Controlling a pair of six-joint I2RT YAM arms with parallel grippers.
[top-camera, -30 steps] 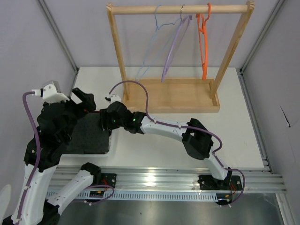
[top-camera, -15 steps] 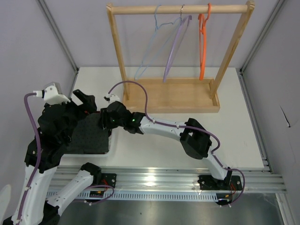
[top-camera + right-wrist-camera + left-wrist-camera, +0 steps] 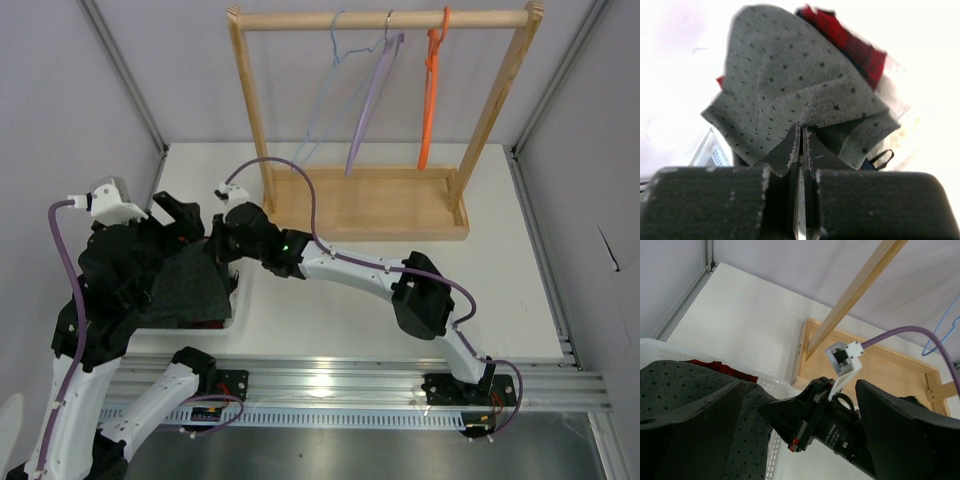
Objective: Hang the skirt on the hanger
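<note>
The skirt (image 3: 185, 285), dark grey cloth with fine dots, rises in a peak out of the white basket (image 3: 232, 312) at the left. My right gripper (image 3: 218, 248) is shut on its upper edge; the right wrist view has the cloth (image 3: 780, 75) pinched between the closed fingertips (image 3: 801, 131). My left gripper (image 3: 185, 232) stands wide open just behind, its fingers (image 3: 695, 415) either side of the right wrist, holding nothing. The skirt (image 3: 670, 385) lies beside its left finger. The pale blue wire hanger (image 3: 325, 90) hangs leftmost on the wooden rack.
A red plaid garment (image 3: 850, 40) lies under the skirt in the basket. The wooden rack (image 3: 365, 205) stands at the back, with a lilac hanger (image 3: 368, 105) and an orange hanger (image 3: 430, 95) on its rail. Frame posts and walls close both sides.
My right gripper has shut on the skirt and drawn the cloth up from lying flat in the basket. The hangers have swung a little on the rail. The left gripper stayed open.
</note>
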